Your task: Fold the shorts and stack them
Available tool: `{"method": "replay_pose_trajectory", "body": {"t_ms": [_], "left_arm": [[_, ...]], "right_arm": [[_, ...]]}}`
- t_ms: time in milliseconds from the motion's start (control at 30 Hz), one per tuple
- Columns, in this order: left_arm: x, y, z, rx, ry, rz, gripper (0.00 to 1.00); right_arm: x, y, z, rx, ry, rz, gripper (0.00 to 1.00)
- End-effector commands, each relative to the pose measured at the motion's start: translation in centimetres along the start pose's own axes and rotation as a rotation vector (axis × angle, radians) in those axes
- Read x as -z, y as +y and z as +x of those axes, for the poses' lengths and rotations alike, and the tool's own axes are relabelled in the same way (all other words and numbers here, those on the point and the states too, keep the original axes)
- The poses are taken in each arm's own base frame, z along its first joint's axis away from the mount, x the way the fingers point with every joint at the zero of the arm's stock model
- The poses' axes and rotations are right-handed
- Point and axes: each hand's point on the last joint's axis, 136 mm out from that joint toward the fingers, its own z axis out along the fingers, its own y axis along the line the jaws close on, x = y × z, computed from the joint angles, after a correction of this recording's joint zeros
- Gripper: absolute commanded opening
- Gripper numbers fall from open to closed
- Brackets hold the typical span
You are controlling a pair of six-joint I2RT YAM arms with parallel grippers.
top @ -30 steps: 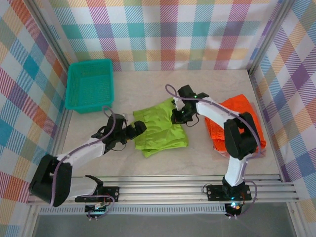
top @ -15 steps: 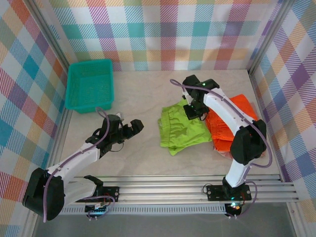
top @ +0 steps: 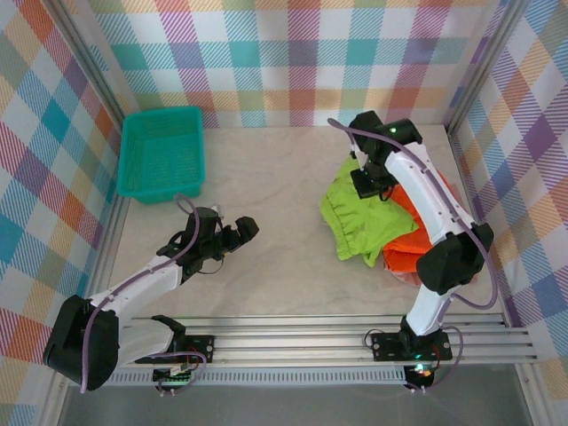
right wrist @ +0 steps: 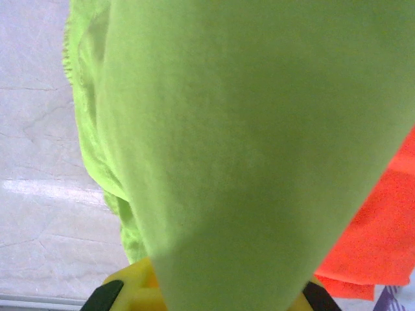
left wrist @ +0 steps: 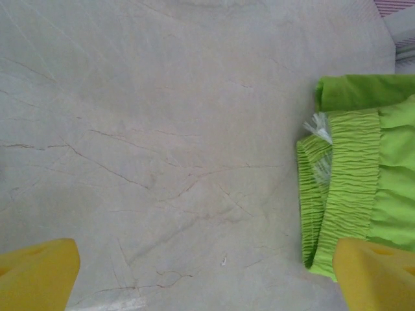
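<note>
1. while the right gripper (top: 373, 184) pinches them by one edge, the lime green shorts (top: 359, 222) are at the right part of the marble-look table (top: 266, 169). their lower part rests on the surface and their right side lies over the bright orange shorts (top: 426, 253).
2. in the right wrist view the green cloth comes out from between the yellow fingers (right wrist: 133, 291), which are pressed together on it. orange cloth shows at the lower right behind it.
3. the orange shorts lie near the right wall, partly under the right arm.
4. the left gripper (top: 244, 229) is over bare table left of the centre, well apart from the green shorts. its fingers (left wrist: 39, 272) stand wide apart, with only table surface between them. in the left wrist view the ribbed waistband (left wrist: 350, 194) of the green shorts is at the right edge.
5. the teal mesh basket (top: 164, 151) stands at the far left corner, well apart from all shorts.
</note>
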Motion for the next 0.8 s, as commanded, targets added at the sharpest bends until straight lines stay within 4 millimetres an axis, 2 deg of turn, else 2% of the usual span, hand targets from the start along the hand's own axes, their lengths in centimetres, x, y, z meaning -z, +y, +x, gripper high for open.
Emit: {"method": "replay_pose_trajectory", "body": {"t_ms": [0,167,400,600,767], "left_arm": [[-0.1,0.1,-0.3,0.007,-0.011,0.013,1.0],[-0.3,0.1,-0.3,0.012,-0.01,0.015,1.0],[-0.6,0.2,-0.3,0.013,-0.006,0.009,1.0],[-1.1,0.0,-0.4,0.018,0.001,0.014,1.0],[-1.6,-0.2,-0.4,0.015,0.013,0.017,1.0]], "right_arm": [[2.4,-1.6,0.8,-0.018,-0.007,0.017,0.0],[4.5,-3.5,1.1,-0.062,-0.03,0.022,0.0],[6.4,-6.6,1.9,-0.166,-0.101,-0.019,0.0],[5.2,-9.9,3.2,-0.217,-0.084,0.023,0.0],[3.7,-12.9,3.0,-0.232,-0.061,0.112,0.0]]}}
